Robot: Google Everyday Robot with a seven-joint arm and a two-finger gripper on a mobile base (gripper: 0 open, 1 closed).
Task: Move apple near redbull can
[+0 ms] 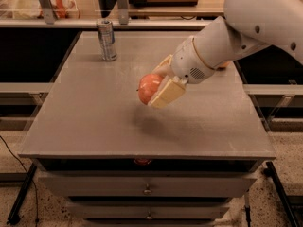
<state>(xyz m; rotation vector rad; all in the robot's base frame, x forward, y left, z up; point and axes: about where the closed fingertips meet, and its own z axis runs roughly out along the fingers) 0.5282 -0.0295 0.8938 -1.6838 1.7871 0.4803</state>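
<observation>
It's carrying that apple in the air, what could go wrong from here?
The claw holds the round, glossy apple above the table; it could slip out and roll off. The redbull can is slim, tall and near the table's back edge, so the arm or apple might knock it over on arrival.

Setting: lab or workshop — grey metal drawer cabinet served as worktable, wooden benches stood behind, speckled floor. Gripper was above mid-tabletop, clasping the apple.
</observation>
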